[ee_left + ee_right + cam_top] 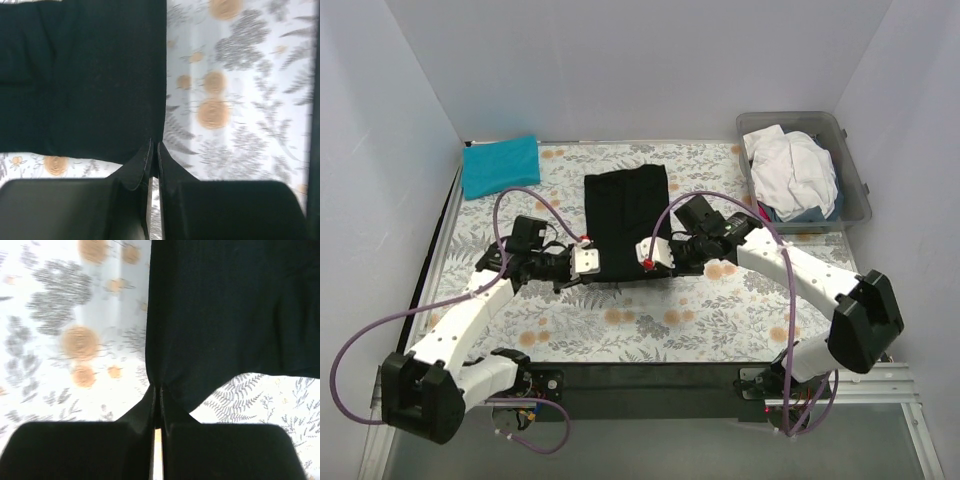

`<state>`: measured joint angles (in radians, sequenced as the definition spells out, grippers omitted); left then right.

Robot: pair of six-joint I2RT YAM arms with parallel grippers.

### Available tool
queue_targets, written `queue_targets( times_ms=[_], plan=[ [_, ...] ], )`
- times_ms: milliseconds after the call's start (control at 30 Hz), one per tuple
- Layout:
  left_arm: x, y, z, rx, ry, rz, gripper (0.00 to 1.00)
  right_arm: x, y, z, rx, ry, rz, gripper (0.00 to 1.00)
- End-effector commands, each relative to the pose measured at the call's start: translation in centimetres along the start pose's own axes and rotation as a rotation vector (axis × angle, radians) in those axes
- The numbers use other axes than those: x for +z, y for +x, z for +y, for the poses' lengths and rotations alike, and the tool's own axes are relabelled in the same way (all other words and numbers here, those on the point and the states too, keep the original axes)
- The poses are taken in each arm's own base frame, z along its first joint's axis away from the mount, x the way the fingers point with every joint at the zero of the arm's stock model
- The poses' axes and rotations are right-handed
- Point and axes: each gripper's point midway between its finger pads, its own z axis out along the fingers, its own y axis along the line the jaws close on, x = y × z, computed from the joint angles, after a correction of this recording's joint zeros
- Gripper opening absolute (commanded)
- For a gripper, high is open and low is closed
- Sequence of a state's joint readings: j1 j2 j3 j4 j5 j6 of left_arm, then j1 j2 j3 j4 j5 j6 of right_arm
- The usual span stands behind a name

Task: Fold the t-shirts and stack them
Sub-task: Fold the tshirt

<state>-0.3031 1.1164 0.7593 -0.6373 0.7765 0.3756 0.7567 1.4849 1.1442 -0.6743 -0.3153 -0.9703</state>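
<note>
The black t-shirt (pixel 625 212) is pinched at its near corners, one by the left gripper (pixel 154 150), one by the right gripper (pixel 157 391), and is spread ahead of both. The teal t-shirt (pixel 501 166) is laid far beyond the left gripper; the white t-shirt (pixel 792 168) is heaped in the tub (pixel 856 180) beyond the right

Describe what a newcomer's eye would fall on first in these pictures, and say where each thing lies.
The black t-shirt lies folded narrow in the middle of the floral table cloth, with the left gripper and right gripper each shut on a near corner. A folded teal-blue t-shirt sits at the far left corner, and a white t-shirt is heaped in the grey tub at far right.
</note>
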Motion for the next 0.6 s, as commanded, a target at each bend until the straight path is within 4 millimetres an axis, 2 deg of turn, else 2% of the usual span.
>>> queue_targets(
  times_ms=[0, 33, 133, 200, 233, 267, 300, 333, 367, 400, 433, 500, 533, 567],
  plan=[
    [-2.4, -1.9, -5.1, -0.091, 0.143, -0.026, 0.00, -2.7, -2.2, 4.4, -0.004, -0.141, -0.046, 0.01],
    [-3.0, -2.6, -5.5, -0.107, 0.142, -0.034, 0.00, -3.8, -2.8, 5.1, -0.006, -0.150, -0.055, 0.01],
    [-4.6, -5.0, -6.2, -0.165, 0.155, -0.064, 0.00, -5.3, -4.1, 6.2, 0.008, -0.174, -0.086, 0.01],
    [-5.6, -7.0, -5.0, -0.173, 0.118, -0.088, 0.00, -6.2, -4.8, 5.1, -0.008, -0.141, -0.087, 0.01],
    [-5.6, -7.2, -4.4, -0.195, 0.105, -0.082, 0.00, -6.2, -4.7, 4.6, -0.011, -0.139, -0.078, 0.01],
    [-5.9, -8.0, -3.2, -0.172, 0.074, -0.092, 0.00, -7.0, -5.9, 3.1, -0.033, -0.101, -0.100, 0.01],
    [-5.8, -8.1, -2.3, -0.172, 0.057, -0.093, 0.00, -7.3, -6.0, 1.7, -0.037, -0.078, -0.104, 0.01],
    [-5.5, -7.4, -0.8, -0.213, 0.041, -0.082, 0.00, -6.5, -5.8, 0.7, -0.026, -0.092, -0.091, 0.01],
    [-5.5, -7.7, 1.0, -0.204, 0.010, -0.097, 0.00, -7.4, -6.8, -1.6, -0.034, -0.045, -0.118, 0.01],
    [-5.3, -7.3, 2.2, -0.214, -0.001, -0.098, 0.00, -7.1, -6.6, -2.7, -0.052, -0.045, -0.115, 0.01],
    [-4.5, -6.2, 3.8, -0.256, 0.004, -0.084, 0.00, -5.8, -5.9, -3.8, -0.044, -0.063, -0.096, 0.01],
    [-4.6, -5.7, 7.9, -0.268, -0.070, -0.110, 0.00, -5.4, -5.1, -6.4, -0.068, -0.037, -0.086, 0.01],
    [-3.4, -4.3, 9.3, -0.301, -0.064, -0.089, 0.00, -3.5, -3.9, -7.3, -0.045, -0.069, -0.065, 0.01],
    [-3.0, -3.8, 11.2, -0.274, -0.099, -0.091, 0.00, -2.8, -3.4, -7.9, -0.036, -0.082, -0.069, 0.01]
  ],
)
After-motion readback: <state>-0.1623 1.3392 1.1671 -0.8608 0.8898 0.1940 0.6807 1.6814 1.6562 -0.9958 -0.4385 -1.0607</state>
